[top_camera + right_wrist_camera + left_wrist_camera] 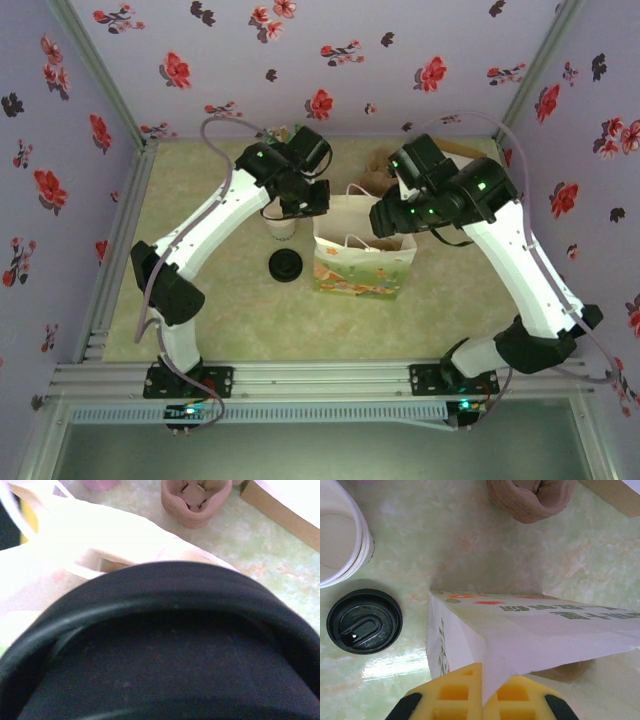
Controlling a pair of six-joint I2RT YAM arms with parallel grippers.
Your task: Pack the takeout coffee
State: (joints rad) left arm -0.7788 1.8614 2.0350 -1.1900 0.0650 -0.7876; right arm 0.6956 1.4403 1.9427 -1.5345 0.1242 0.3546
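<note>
- Top view: the left gripper (pixel 305 200) is at the upper left rim of the standing paper bag (pixel 365 262). The right gripper (pixel 392 220) hangs over the bag's open mouth. A loose black lid (pixel 286 266) lies on the bench (pixel 200 300) just left of the bag, with cream cups (pixel 281 229) behind it.
- Left wrist: the yellow fingers (pixel 455 692) are closed flat on the bag's top edge, pinching the paper. The lid lies to the left, the cups beyond it, and a brown carrier (pixel 530 497) is behind the bag.
- Right wrist: the coffee (pixel 165 645) shows as a dark round top close under the camera, over the bag's mouth. It hides the fingers, but the gripper holds it.
</note>
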